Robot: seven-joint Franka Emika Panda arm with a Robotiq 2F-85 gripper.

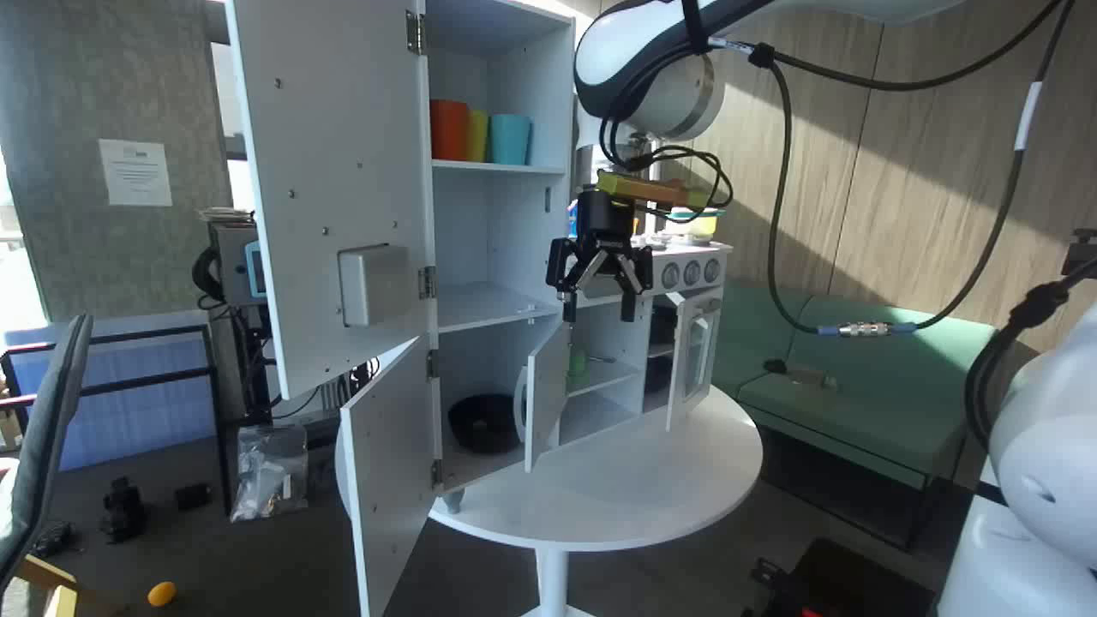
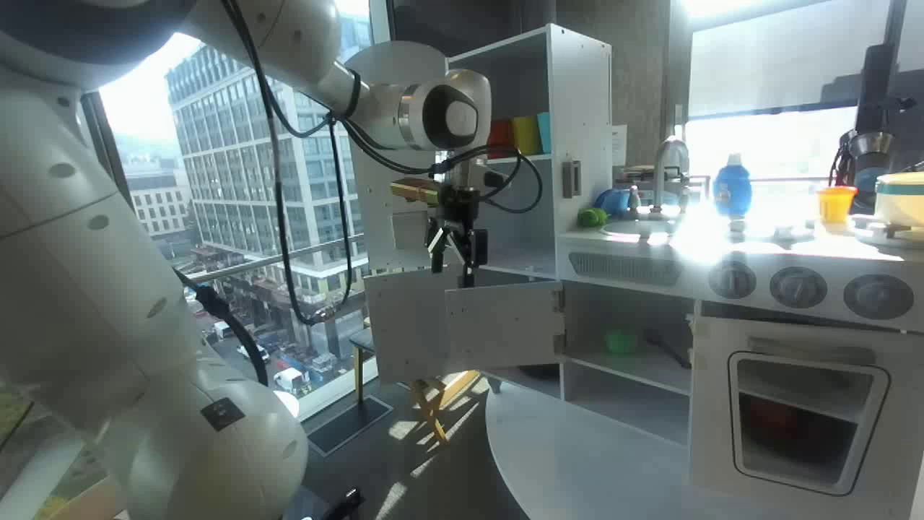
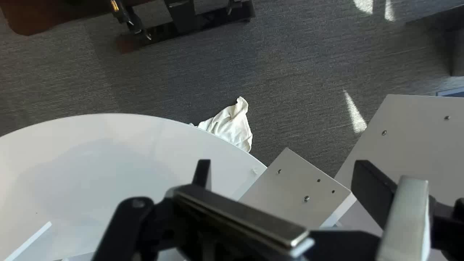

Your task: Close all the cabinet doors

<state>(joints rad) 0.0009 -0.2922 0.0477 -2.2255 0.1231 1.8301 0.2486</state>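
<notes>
The tall upper cabinet door (image 1: 330,171) stands wide open in both exterior views, its small grey square panel (image 1: 374,283) on the inner face. The shorter lower cabinet door (image 1: 394,463) also stands open in both exterior views (image 2: 404,325). A small white door (image 1: 547,394) under the sink stands open; it also shows in an exterior view (image 2: 505,325). My gripper (image 1: 599,307) is open and empty, fingers down, close above this small door's top edge; I cannot tell if they touch. In the wrist view, white door panels (image 3: 293,188) show beyond the open fingers (image 3: 286,181).
The oven door (image 1: 692,351) with its window stands ajar. Cups (image 1: 510,139) stand on an upper shelf and a black pan (image 1: 484,422) lies below. A round white table (image 1: 634,488) carries the cabinet. The sink faucet (image 2: 671,162) and blue bottle (image 2: 733,186) stand on the counter.
</notes>
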